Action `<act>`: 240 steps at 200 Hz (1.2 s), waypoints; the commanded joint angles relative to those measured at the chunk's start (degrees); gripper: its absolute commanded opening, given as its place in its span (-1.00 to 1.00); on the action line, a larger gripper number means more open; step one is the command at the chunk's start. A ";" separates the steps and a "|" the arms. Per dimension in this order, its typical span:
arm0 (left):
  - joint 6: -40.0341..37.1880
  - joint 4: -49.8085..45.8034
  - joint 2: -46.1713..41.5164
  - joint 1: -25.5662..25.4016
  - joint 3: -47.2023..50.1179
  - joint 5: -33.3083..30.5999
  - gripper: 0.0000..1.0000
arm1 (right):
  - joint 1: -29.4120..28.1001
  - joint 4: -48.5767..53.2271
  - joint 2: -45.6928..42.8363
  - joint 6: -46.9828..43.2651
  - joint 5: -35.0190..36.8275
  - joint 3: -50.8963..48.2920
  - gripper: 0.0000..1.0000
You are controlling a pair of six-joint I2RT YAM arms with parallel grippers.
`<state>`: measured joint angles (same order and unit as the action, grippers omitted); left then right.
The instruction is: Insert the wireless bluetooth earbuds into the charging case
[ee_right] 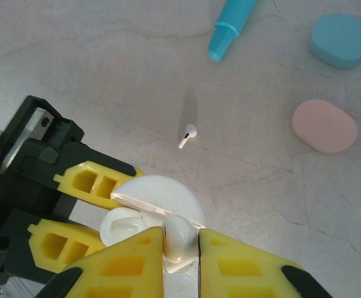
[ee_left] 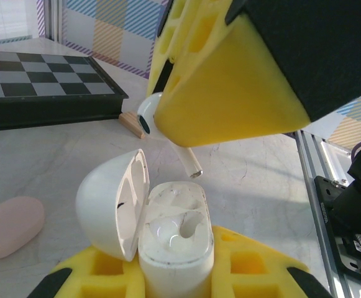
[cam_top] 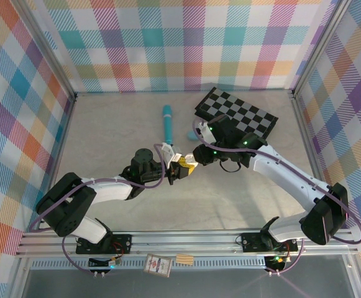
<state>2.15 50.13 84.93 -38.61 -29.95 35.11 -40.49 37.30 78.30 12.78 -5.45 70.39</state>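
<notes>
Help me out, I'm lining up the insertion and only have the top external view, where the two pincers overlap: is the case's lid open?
Observer: Yes. The left wrist view shows the white charging case clamped in the left pincer, its lid swung open and both wells looking empty.
Operator: Is the right pincer holding a bud?
Observer: It is shut on a white earbud, stem pointing down, above the case and not yet in a well.
Operator: Where is the other bud?
Observer: A second white earbud lies loose on the table beyond the case.
</notes>
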 commanded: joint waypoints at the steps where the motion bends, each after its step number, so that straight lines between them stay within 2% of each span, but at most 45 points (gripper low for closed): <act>1: 0.33 2.98 0.33 -0.59 -1.59 1.21 -1.00 | -0.29 -2.64 0.53 -0.15 -1.67 -0.21 -0.63; 112: 3.63 3.93 0.07 -0.59 -1.93 -1.86 -1.00 | -0.25 -4.05 0.98 0.26 -2.88 -3.02 -0.63; 240: 2.62 3.08 -0.38 -0.59 -2.64 -3.01 -1.00 | -0.26 -4.58 -1.57 -0.63 -10.66 -5.86 -0.60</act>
<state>5.15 49.39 85.03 -38.72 -30.59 33.39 -40.21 31.24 78.56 12.78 -10.61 66.08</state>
